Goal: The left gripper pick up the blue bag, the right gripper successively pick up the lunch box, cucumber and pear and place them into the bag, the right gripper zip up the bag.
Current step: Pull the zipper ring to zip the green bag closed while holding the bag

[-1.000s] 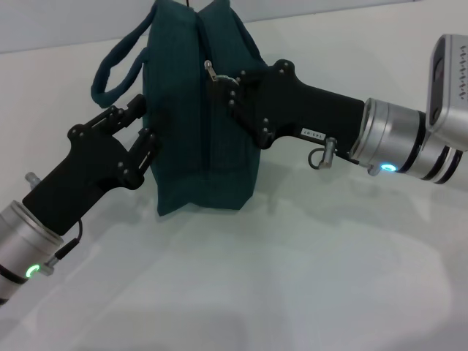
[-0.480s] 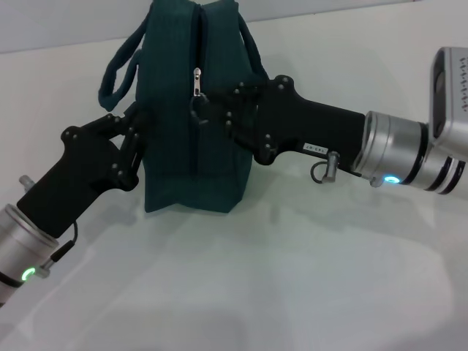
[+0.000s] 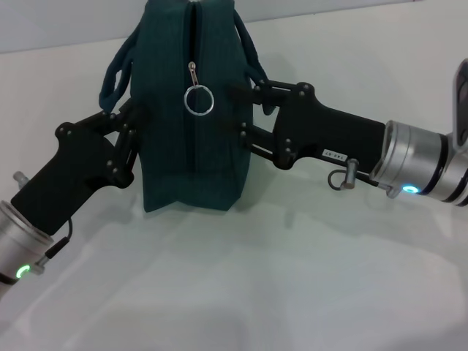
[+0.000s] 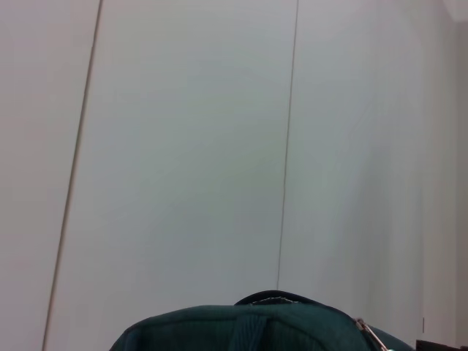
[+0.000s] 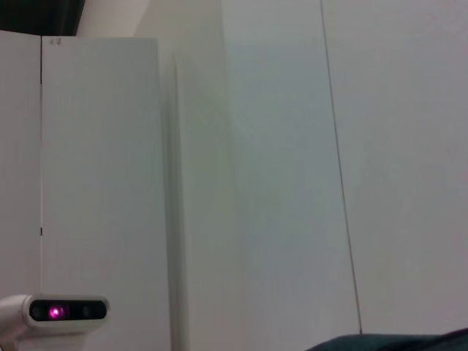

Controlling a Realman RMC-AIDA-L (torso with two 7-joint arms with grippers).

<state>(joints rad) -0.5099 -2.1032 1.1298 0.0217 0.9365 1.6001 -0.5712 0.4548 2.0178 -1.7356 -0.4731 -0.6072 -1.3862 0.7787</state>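
The blue bag (image 3: 190, 157) stands upright on the white table, and its top edge (image 4: 248, 329) also shows in the left wrist view. Its zipper runs shut down the facing side, with the metal ring pull (image 3: 197, 99) hanging free. My left gripper (image 3: 130, 142) presses into the bag's left side under the handle (image 3: 113, 73), shut on the fabric with its tips hidden. Just off the bag's right side, my right gripper (image 3: 245, 111) is open, its fingers spread and holding nothing. The lunch box, cucumber and pear are out of view.
Bare white table (image 3: 292, 278) lies in front of the bag and under both arms. The right wrist view shows white wall panels and a small white device with a pink light (image 5: 55, 313).
The right gripper let go of the zipper pull, opened and drew back to the right; the ring now hangs loose. The bag and left gripper shifted slightly left.
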